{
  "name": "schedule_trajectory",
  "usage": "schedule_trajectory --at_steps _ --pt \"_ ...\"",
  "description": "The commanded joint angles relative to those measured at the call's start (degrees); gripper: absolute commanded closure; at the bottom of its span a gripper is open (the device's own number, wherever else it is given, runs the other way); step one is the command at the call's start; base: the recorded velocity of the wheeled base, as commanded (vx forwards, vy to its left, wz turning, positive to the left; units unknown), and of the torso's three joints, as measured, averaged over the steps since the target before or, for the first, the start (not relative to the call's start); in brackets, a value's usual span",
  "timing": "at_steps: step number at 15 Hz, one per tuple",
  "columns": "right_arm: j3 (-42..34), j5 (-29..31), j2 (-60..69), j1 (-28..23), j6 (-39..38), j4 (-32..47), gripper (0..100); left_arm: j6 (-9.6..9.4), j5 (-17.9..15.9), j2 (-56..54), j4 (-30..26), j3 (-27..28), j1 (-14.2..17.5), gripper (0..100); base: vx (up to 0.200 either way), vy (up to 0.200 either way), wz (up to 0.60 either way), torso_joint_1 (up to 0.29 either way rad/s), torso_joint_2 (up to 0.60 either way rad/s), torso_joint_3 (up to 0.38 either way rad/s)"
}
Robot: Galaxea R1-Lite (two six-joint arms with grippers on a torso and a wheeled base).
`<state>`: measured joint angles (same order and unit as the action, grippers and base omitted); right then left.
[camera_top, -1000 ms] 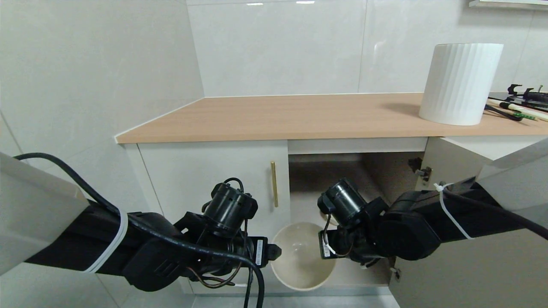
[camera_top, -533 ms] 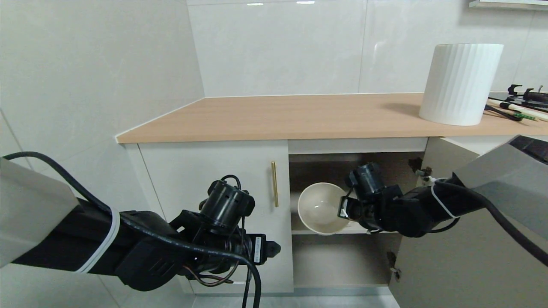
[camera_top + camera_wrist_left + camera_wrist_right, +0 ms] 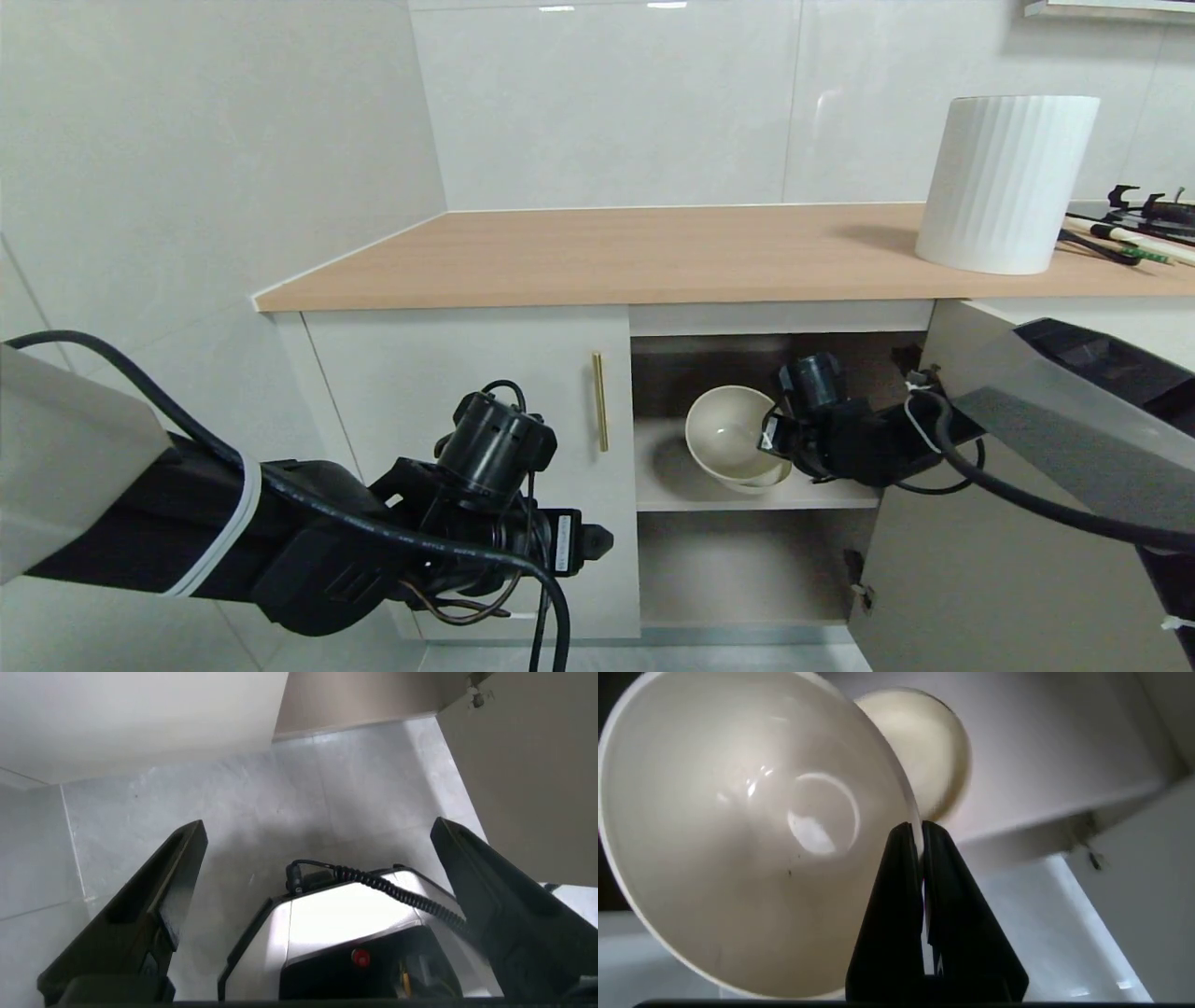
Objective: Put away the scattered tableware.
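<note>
While pinching rim of round cream ceramic bowl w/ R gripper, has moved it into cabinet, at white mid shelf. Prob. ready to set down; keeps L gripper spread, idle.

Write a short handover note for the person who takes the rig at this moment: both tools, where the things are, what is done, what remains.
Left tool: open, empty, low before the closed left door.
Right tool: shut on the rim of the cream bowl, inside the open cupboard.
Bowl: tilted, over the middle shelf; whether it touches the shelf, I cannot tell. Another cream dish sits farther in.
Done: bowl is inside the cupboard.
Left: set it down, release, withdraw; possibly the utensils on the countertop.
</note>
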<state>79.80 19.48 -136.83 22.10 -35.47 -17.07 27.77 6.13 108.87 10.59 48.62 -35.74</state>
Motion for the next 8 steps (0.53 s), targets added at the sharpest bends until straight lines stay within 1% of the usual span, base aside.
schedule_trajectory --at_steps 1,5,8 --pt "3.7 0.0 -4.8 -1.4 0.0 0.4 100 0.88 0.0 0.0 1.4 -0.1 0.0 0 0.0 0.0 0.0 0.0 0.0 0.0" --pt "10.6 0.1 -8.9 -3.3 -0.2 5.1 100 1.06 0.1 0.0 1.7 -0.1 0.0 0 0.0 0.0 0.0 0.0 0.0 0.0" --pt "11.9 0.1 -10.1 -3.5 -0.2 5.2 100 1.06 0.1 0.0 1.7 -0.1 0.0 0 0.0 0.0 0.0 0.0 0.0 0.0"
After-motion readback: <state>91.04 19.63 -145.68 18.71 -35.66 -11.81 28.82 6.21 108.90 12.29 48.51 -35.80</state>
